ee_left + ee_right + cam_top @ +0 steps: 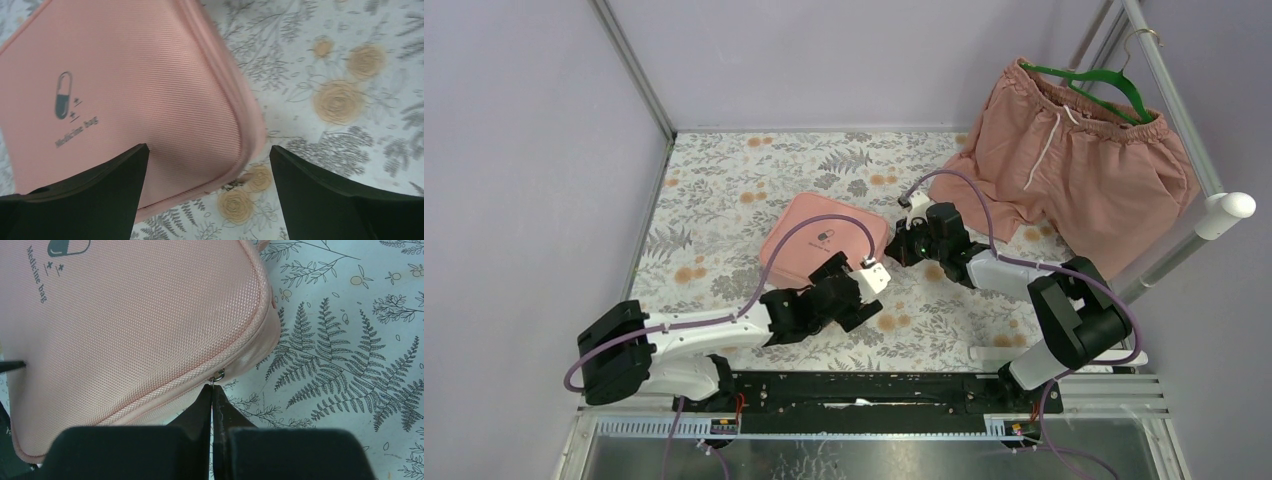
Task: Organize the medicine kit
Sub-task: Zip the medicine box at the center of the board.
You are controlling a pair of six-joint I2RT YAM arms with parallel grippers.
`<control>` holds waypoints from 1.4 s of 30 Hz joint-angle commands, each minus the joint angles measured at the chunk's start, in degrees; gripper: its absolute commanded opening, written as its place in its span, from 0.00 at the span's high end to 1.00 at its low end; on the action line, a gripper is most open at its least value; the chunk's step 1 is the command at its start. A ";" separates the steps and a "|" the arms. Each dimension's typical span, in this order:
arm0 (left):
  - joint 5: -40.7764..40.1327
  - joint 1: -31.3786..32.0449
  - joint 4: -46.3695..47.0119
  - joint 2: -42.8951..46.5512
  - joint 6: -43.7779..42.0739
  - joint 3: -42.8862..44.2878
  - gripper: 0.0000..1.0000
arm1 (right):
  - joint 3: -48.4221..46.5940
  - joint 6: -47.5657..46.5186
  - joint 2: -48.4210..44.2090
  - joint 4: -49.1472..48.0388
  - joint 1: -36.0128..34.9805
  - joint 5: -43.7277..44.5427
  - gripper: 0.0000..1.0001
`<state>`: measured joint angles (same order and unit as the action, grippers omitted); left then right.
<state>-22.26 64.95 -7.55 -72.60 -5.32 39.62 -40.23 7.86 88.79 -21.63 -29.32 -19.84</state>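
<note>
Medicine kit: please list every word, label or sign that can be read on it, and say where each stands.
"Medicine bag": on the lid of the medicine kit, beside the capsule logo; readable in both wrist views.
Small marks between capsule and words: too small to read.
Top external view: the same print is too small to read.
No other text shows.

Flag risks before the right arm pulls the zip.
The right gripper pinches the small metal zip pull only at its fingertips; it could slip out.
The left gripper stands open astride a corner of the pink fabric zip case, not clamping; the case could slide on the floral tablecloth instead of unzipping.
</note>
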 commanded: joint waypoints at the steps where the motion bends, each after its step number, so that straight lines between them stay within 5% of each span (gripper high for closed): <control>1: -11.22 0.09 0.49 -2.95 0.51 1.78 0.01 | -1.15 -1.57 -2.08 1.62 -0.67 -3.02 1.00; 13: -11.72 -1.38 1.87 -11.16 3.49 3.98 0.02 | 1.49 -2.92 -6.90 5.54 -1.87 -4.76 1.00; 24: -6.91 -5.91 2.61 -11.17 5.23 4.42 0.22 | 6.63 0.07 -11.90 5.11 -8.75 -1.74 1.00; 42: -4.34 -6.41 2.88 -5.51 8.83 3.34 0.17 | 11.30 9.90 -13.42 -6.91 -14.63 -3.49 1.00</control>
<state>-27.00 60.03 -5.28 -81.49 0.14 44.25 -29.50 15.00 77.78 -24.75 -42.04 -18.74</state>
